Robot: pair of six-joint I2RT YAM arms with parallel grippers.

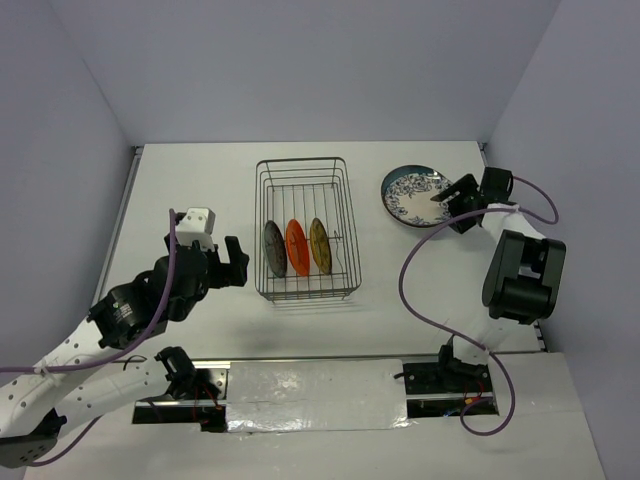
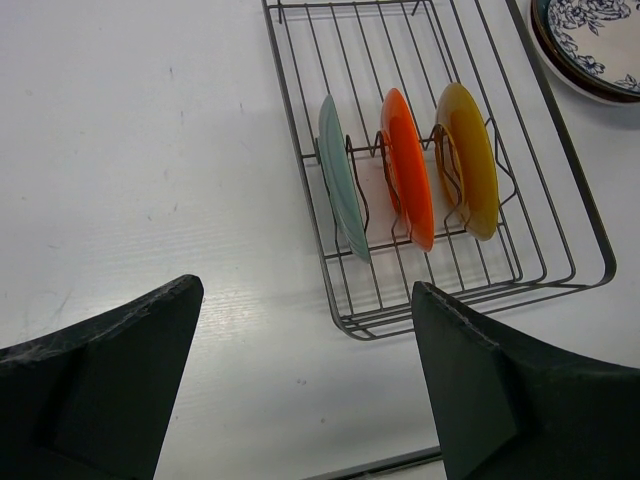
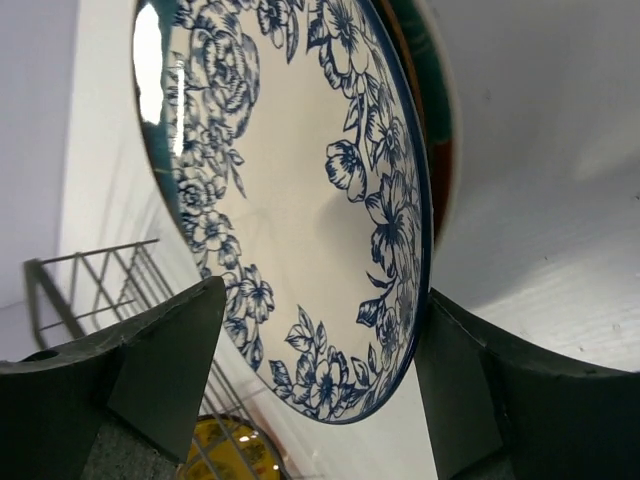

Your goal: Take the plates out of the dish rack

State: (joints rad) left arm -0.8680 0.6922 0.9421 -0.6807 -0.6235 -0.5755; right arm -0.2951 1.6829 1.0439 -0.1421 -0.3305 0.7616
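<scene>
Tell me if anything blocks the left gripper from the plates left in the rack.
Nothing visible does. The open left gripper faces the teal plate across the table; only the dish rack's low wire wall lies between.

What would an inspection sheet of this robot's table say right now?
Surface: white table, a few faint specks.
Job's things: dark wire dish rack holds three upright plates: pale teal plate, orange plate, yellow plate. White blue-floral ceramic plate lies on a teal plate beside the rack.
Clutter: nothing seen.
Grippers: left gripper open, hovering beside the rack; right gripper open, fingers either side of the floral plate's rim.
Cables: purple cable loops off the right arm; another runs along the left arm.
Surroundings: plain pale walls on three sides.
</scene>
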